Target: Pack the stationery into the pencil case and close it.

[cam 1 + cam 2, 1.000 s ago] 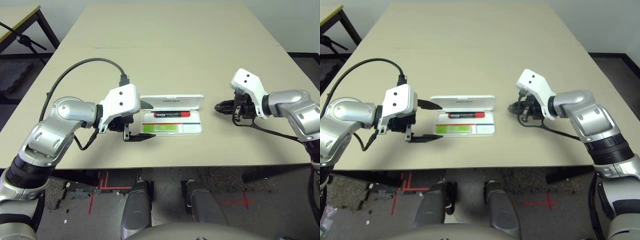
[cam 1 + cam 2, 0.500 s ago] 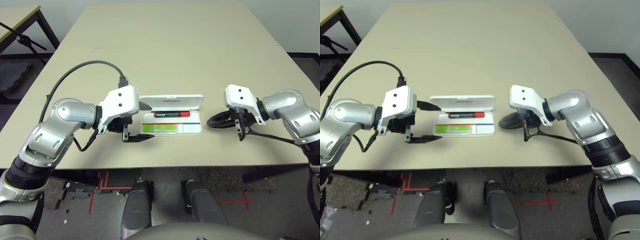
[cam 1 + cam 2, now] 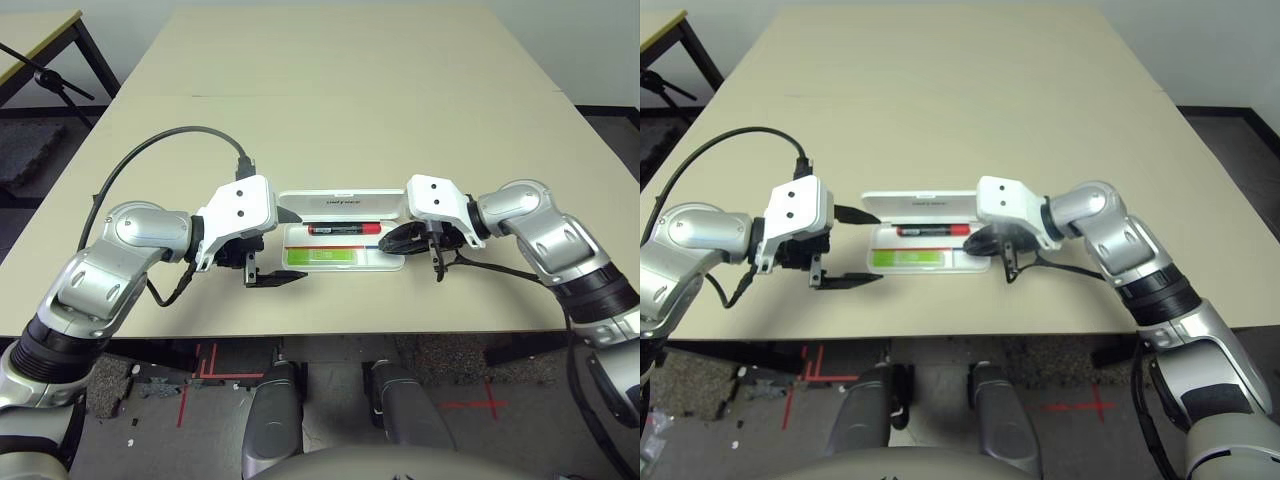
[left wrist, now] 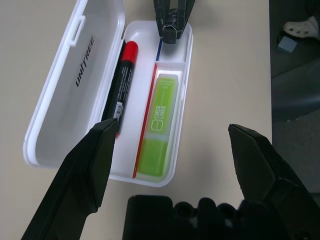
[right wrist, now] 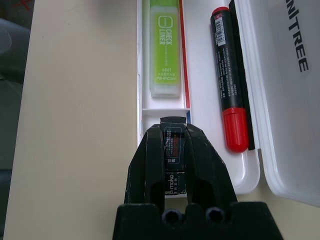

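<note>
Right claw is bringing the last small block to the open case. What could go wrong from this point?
1. The small dark block, pinched in the right claw, hangs over a narrow end pocket of the case; released off-centre, it may catch the divider or rim.
2. The lid lies flat open; a nudge sideways could shift the case.

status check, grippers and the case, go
Left gripper open beside pencil case. Right gripper shut on dark block, over case's small end compartment. Highlighter, marker already in. Nothing blocking.
</note>
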{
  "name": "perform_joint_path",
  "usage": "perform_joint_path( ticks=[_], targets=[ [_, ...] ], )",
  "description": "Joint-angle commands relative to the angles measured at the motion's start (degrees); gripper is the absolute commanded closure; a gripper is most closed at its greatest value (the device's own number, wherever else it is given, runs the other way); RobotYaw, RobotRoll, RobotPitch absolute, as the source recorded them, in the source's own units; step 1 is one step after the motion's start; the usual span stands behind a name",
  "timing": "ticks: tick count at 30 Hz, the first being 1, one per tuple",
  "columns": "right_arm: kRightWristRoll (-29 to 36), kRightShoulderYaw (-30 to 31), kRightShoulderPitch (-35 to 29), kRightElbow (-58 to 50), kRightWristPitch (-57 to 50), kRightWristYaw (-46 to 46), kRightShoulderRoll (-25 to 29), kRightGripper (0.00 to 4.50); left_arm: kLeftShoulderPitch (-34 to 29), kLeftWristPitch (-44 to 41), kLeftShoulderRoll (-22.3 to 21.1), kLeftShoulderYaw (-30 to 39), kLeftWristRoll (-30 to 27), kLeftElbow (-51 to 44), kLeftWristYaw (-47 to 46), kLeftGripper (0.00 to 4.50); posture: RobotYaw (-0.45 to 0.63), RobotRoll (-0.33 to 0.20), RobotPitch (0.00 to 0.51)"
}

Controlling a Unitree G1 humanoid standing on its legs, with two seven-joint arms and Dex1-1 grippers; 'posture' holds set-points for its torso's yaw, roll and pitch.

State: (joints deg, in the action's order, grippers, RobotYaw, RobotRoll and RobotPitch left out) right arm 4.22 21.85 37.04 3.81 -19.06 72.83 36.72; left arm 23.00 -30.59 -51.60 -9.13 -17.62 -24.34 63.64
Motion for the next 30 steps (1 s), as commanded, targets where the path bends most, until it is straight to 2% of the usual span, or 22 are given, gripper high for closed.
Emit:
perform_joint_path(
  ticks=[1, 7, 12, 18, 21, 24, 30],
  targets=[
    [-0.6, 0.8, 0.1, 0.1, 0.8, 0.6, -0.3, 4.21, -0.7, -0.2, -0.7, 0.2, 0.5, -1.3, -0.5, 0.00, 0.01, 0.000, 0.125],
    [-1.4, 1.0, 0.1, 0.7, 1.6, 0.8, -0.7, 4.21, -0.7, -0.2, -1.0, 0.2, 0.4, -1.3, -0.8, 0.00, 0.01, 0.000, 0.123],
    [-1.3, 0.1, 0.1, 1.4, 2.1, 0.2, -1.2, 2.45, -0.5, -0.2, -1.0, 0.1, 0.5, -1.1, -0.7, 0.00, 0.01, 0.000, 0.123],
    [-0.3, -1.4, 0.4, 2.4, 2.5, 0.9, -0.6, 0.14, -0.7, 0.4, -1.3, -0.3, 1.2, -0.2, -0.4, 0.00, 0.01, 0.000, 0.121],
    [3.5, -4.2, 0.1, 1.4, -1.0, 1.7, -0.4, 0.06, -0.8, 0.5, -1.4, -0.3, 1.3, 0.2, -0.2, 0.00, 0.01, 0.000, 0.119],
    [10.2, -9.6, -0.5, 0.0, -8.5, 3.8, 1.9, 0.06, -1.4, 0.3, -1.8, 0.0, 1.4, 0.3, -0.2, 0.00, 0.02, 0.000, 0.118],
    [18.5, -18.0, -5.3, 0.2, -15.2, 11.4, 13.6, 0.06, -3.8, 1.2, -2.8, 0.6, 2.2, 2.3, -0.3, 0.00, 0.01, 0.000, 0.118]
  ],
)
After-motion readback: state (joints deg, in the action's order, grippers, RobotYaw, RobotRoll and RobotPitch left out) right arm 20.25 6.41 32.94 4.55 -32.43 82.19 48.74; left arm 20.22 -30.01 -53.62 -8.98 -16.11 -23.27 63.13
